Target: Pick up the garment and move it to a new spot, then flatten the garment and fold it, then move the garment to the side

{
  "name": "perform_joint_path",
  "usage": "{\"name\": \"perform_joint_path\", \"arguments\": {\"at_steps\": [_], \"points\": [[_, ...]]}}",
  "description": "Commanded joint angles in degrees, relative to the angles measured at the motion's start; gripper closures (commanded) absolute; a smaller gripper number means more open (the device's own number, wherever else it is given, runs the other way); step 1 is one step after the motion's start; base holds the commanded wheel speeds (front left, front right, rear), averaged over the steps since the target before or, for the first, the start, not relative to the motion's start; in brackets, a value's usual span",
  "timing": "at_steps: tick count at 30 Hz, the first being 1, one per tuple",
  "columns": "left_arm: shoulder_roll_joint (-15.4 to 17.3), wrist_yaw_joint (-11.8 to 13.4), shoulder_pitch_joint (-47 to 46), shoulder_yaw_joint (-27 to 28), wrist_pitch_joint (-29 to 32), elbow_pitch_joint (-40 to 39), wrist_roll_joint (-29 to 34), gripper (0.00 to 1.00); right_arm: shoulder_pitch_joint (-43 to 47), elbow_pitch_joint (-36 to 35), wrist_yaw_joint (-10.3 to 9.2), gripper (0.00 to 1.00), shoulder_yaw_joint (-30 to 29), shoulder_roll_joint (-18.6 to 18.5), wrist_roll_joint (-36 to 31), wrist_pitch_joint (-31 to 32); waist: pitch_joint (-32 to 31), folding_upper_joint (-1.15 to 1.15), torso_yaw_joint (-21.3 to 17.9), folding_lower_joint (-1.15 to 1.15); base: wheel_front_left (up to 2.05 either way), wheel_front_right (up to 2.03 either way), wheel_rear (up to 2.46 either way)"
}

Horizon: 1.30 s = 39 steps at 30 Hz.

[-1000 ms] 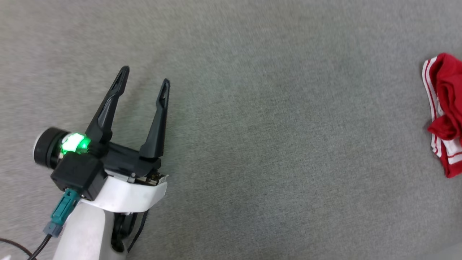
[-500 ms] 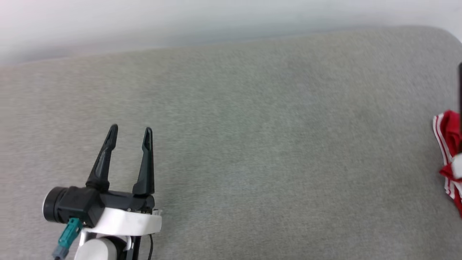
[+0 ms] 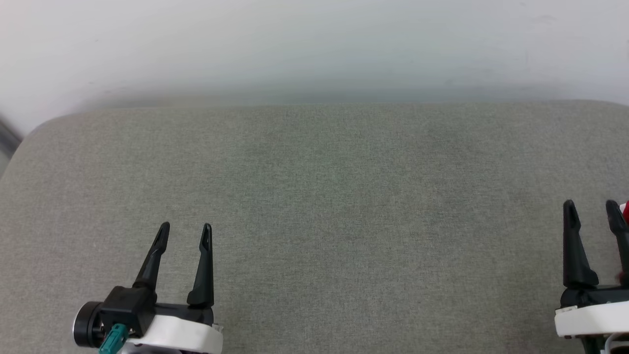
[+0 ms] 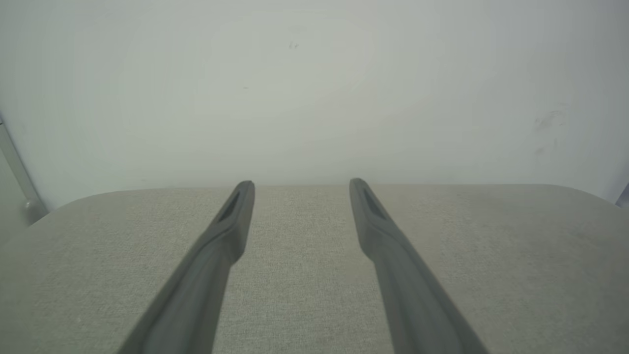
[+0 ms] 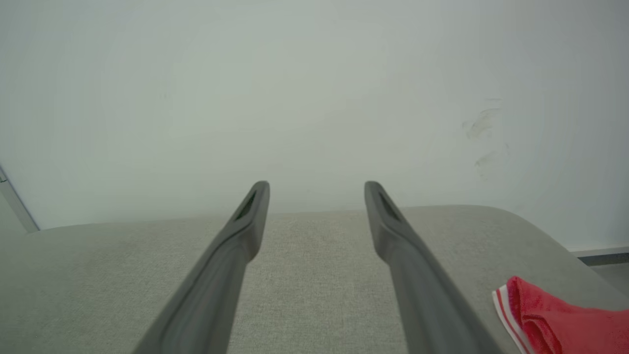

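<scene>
Garment (image 5: 565, 319) first: in my right wrist view it lies crumpled on the grey fabric surface (image 5: 314, 275), near the surface's right edge and to the right of the right gripper (image 5: 316, 185). What I can make out is a bunched heap of red cloth with soft folds, and a white band with thin red stripes along its left edge. No lettering is visible from here. In the head view only a sliver of red and white (image 3: 625, 209) peeks in at the right border, just beside the tip of the right gripper's (image 3: 589, 203) outer finger. Whether cloth and finger touch, I cannot tell.

Both sets of fingers are spread apart and grasp nothing. The left gripper (image 3: 185, 227) sits at the near left of the surface, well apart from the garment, its dark fingers pointing toward the far edge — the left wrist view shows bare grey fabric between its fingers (image 4: 300, 184). The right gripper sits at the near right, pointing the same way.

Beyond the far edge stands a plain pale wall (image 3: 314, 44) with faint scuff marks (image 5: 484, 132).
</scene>
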Motion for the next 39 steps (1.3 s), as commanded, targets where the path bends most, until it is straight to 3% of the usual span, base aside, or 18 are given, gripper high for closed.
{"name": "perform_joint_path", "arguments": {"at_steps": [1,29,30,34,39], "points": [[-0.2,-0.3,0.8,0.2,-0.1,0.3,0.7,0.0,1.0,0.8,-0.03,0.0,-0.3,1.2,0.3,-0.8,-0.4,0.0,0.2,0.01,0.0,0.0,0.0],[-1.6,-0.3,1.6,2.2,-0.1,-1.4,2.4,0.0,0.0,3.7,-0.03,0.0,2.1,1.3,-0.7,-3.2,-0.5,0.0,0.0,0.01,0.0,0.0,0.0],[-1.5,-0.5,1.6,2.0,0.0,-1.3,2.4,1.0,0.0,3.9,-0.01,1.0,2.1,1.4,-0.9,-3.0,-0.5,0.0,0.0,0.01,0.0,0.0,0.0],[-1.6,-0.5,2.2,1.8,0.1,0.4,1.5,1.0,0.7,5.6,-0.01,1.0,2.5,2.0,0.0,-2.8,-0.6,0.0,0.0,0.01,0.0,0.0,0.0],[-1.3,-0.5,1.7,1.9,1.3,1.1,-5.0,1.0,0.2,6.4,-0.01,1.0,2.5,2.3,5.6,-1.5,-0.7,0.0,0.0,0.01,0.0,0.0,0.0]]}}
